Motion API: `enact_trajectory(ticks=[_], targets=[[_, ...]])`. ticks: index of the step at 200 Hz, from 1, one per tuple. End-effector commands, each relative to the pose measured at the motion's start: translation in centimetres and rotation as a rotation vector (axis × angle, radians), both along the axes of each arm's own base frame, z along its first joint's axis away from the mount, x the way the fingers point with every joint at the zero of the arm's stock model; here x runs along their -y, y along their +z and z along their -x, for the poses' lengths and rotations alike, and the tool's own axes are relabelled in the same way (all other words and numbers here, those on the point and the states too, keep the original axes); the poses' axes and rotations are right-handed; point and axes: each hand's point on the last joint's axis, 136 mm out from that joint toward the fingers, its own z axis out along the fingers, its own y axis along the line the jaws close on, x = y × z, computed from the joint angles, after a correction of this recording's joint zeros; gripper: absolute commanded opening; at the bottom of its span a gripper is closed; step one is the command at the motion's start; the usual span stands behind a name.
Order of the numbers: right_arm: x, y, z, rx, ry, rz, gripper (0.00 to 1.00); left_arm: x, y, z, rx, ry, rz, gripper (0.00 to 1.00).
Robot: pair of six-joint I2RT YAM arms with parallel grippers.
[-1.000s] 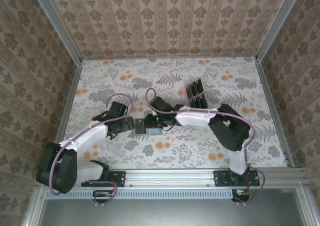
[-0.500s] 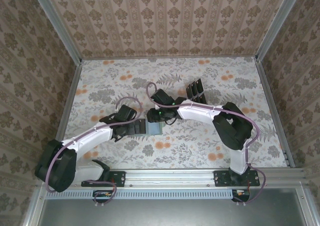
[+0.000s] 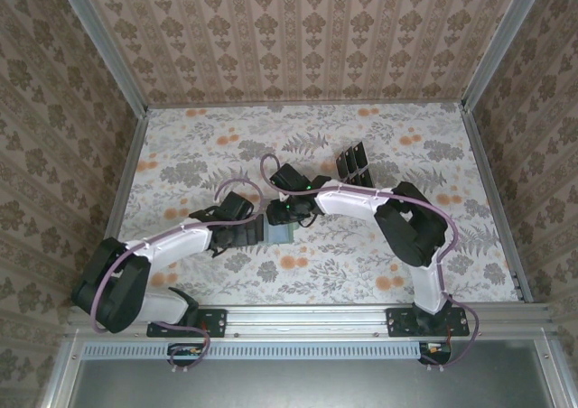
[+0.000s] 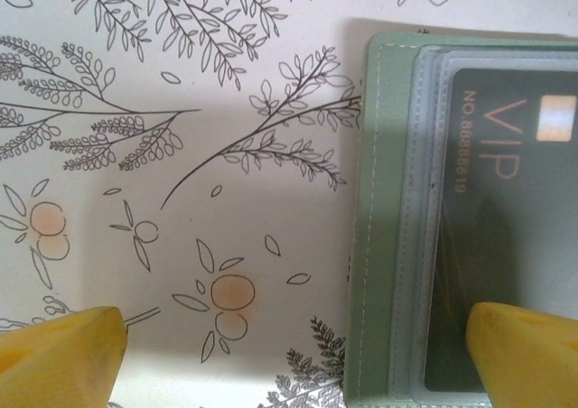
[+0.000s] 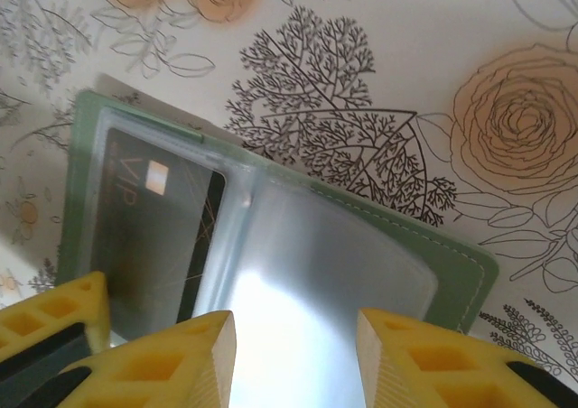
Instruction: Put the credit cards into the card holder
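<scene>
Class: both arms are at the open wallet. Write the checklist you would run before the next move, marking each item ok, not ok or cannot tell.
1. The card holder lies open on the table: ok.
2. One credit card is seated in its clear pocket: ok.
3. The neighbouring pocket is free for the next card: ok, though glare covers part of it.
4. The left gripper is open, with one finger over the holder. Is it pressing down? Cannot tell.
5. The right gripper carries a card: not ok, it is open and empty.
6. All cards are stowed: not ok, the remaining credit cards sit farther back on the table.
</scene>
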Motion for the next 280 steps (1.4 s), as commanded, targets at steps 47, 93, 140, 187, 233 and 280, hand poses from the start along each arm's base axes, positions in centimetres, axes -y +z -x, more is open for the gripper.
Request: enact_trajectory(ticks=[47,93,140,187,233,280], targets=[[-0.8,-3.3,1.5,-0.120,-0.013,-0.029,0.45,-0.7,-1.3,0.7,-0.027,0.009,-0.041,1.00],[-2.3,-3.2,1.9,-0.173,-0.069,-0.152,0.46,-0.6,-1.2,0.8,-0.025,0.003,-0.039,1.00],[-1.9,-3.9,1.9,-0.183,-0.115,-0.157,0.46,-0.7,-0.1,0.7,0.004,-0.012,-0.040,1.00],[-1.5,-4.1,1.8,-0.185,-0.147,-0.159,0.47,-0.6,3.1,0.6,0.104,-0.024,0.028,1.00],[-1.5,-4.3,1.9,-0.193,-0.161,-0.163,0.50,1.3,4.1,1.1,0.154,-0.076,0.133,1.00],[-1.6,-4.5,1.9,-0.204,-0.164,-0.167,0.52,4.1,4.6,1.3,0.209,-0.148,0.184,1.00]])
